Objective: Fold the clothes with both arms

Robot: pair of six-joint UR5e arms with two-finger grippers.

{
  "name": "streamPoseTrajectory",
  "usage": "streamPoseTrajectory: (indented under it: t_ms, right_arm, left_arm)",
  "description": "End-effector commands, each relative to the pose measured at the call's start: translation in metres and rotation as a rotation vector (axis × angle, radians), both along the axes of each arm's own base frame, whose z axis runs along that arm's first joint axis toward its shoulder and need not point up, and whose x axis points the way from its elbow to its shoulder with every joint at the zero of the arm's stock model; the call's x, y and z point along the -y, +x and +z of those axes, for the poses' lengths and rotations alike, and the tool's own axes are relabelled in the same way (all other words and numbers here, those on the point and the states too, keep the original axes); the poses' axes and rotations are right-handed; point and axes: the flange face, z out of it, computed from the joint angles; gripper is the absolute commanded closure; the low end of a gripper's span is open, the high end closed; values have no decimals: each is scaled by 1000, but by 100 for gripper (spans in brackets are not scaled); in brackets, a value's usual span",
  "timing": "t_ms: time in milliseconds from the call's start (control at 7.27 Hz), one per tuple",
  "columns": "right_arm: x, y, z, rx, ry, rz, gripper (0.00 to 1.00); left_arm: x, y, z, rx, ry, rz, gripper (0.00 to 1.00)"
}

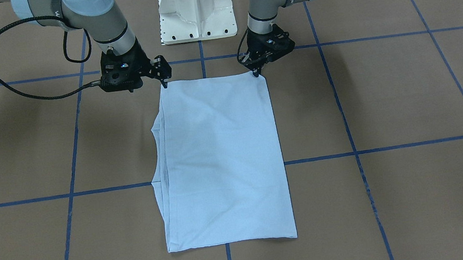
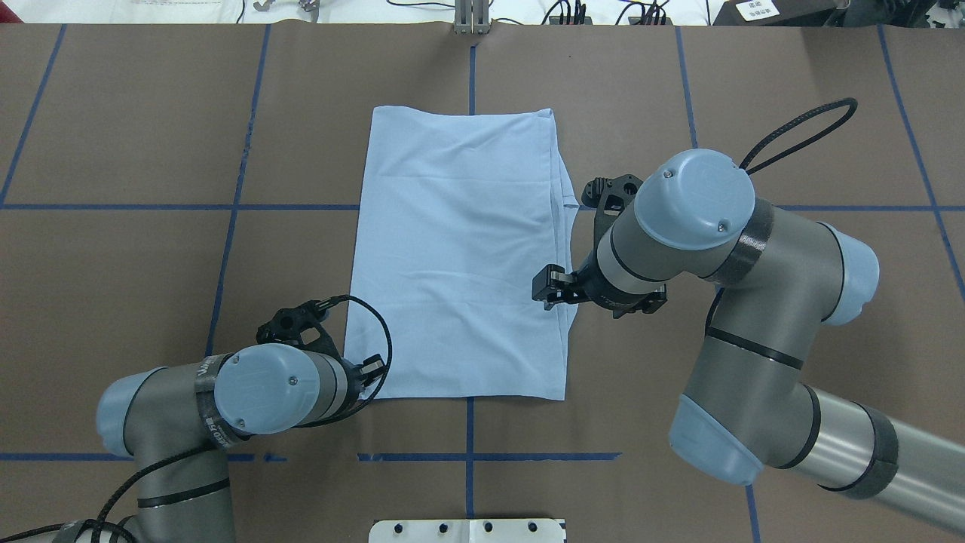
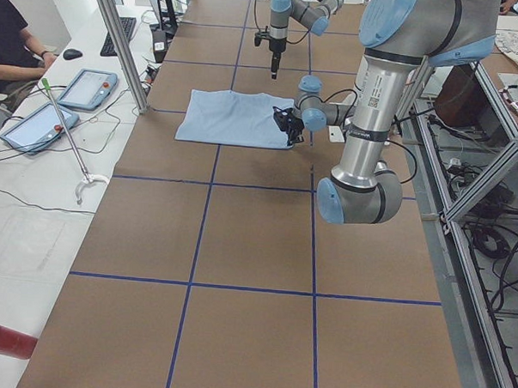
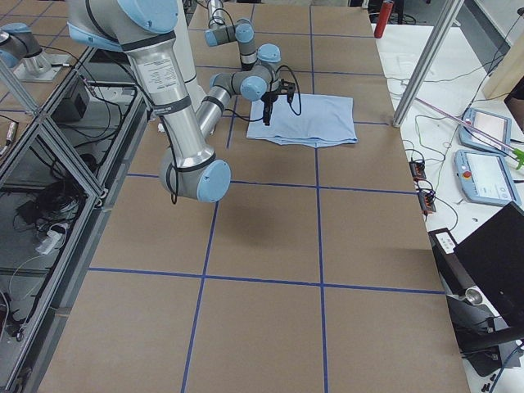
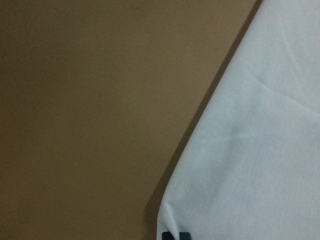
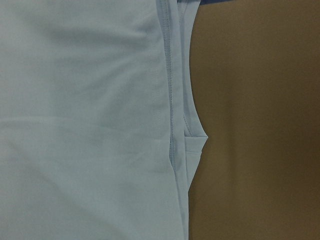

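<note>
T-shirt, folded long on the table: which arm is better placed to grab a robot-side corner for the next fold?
Probably left. The left gripper sits low at a robot-side corner of the T-shirt, its fingertips showing at the cloth in its wrist view. The right gripper hangs higher over the opposite edge.

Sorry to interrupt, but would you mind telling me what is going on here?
A fold is under way on a light blue T-shirt. It lies flat on the brown table, already narrowed to a long rectangle, with tucked layers showing along one side. The left gripper is down at a corner of the end nearest the robot. The right gripper hangs over the other long edge. Only the left has pinched the cloth.
</note>
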Motion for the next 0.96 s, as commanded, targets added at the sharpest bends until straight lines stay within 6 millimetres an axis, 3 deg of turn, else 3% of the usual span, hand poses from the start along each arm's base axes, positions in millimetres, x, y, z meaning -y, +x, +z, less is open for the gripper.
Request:
streamPoseTrajectory:
  t_ms: [0, 138, 551, 826]
  right_arm:
    - [0, 3, -2, 1, -21, 47, 0]
    - [-18, -10, -5, -2, -52, 97, 0]
    - [-98, -71, 5, 30, -262, 334, 0]
    - [-126, -91, 19, 54, -370, 488, 0]
  left_arm:
    - [-7, -16, -20, -4, 4, 14, 100]
    - [-8, -18, -24, -14, 8, 15, 100]
    - [-9, -18, -24, -12, 8, 18, 100]
    - [-9, -15, -21, -8, 6, 21, 100]
